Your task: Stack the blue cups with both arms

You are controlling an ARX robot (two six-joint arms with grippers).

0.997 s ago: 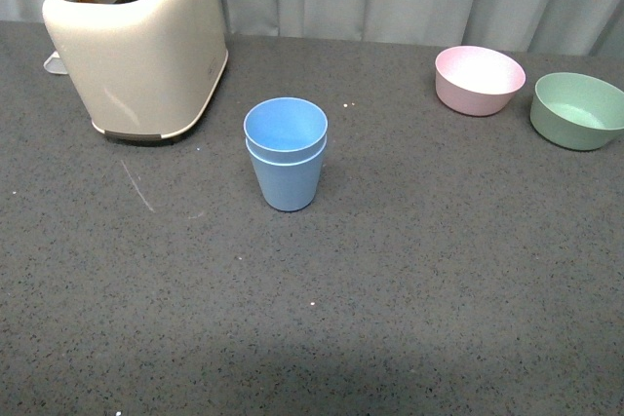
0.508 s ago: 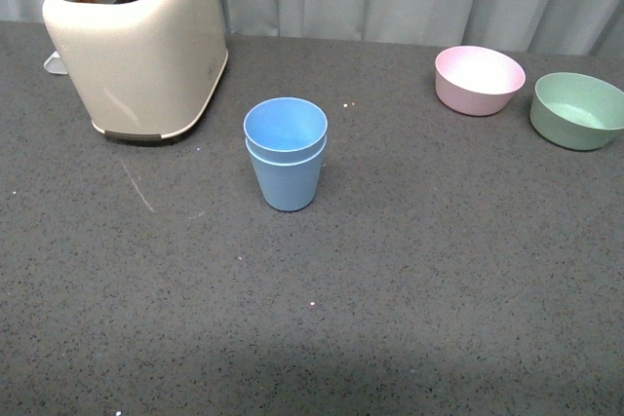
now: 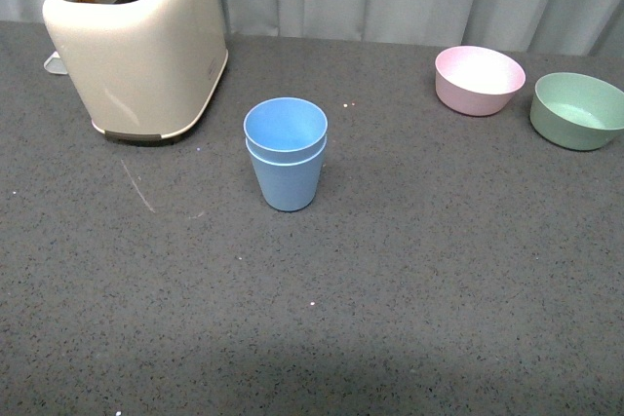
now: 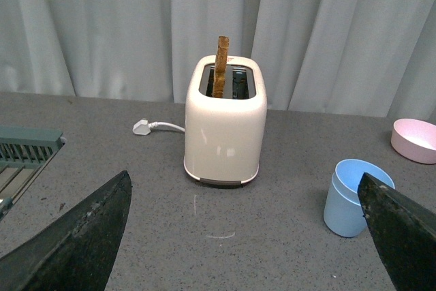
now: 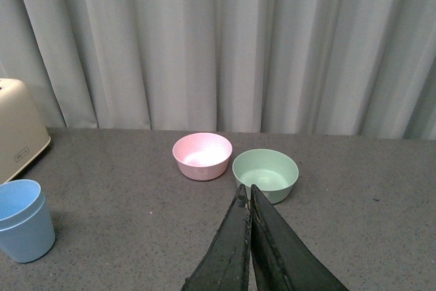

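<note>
The two light blue cups stand upright on the grey table, one nested inside the other, in the middle of the front view. The stack also shows in the left wrist view and in the right wrist view. Neither arm shows in the front view. My left gripper is open and empty, its black fingers wide apart, back from the cups and the toaster. My right gripper is shut on nothing, its tips together, well away from the cups.
A cream toaster with a slice of toast stands at the back left, its plug to the left of it. A pink bowl and a green bowl sit at the back right. A grey rack lies far left.
</note>
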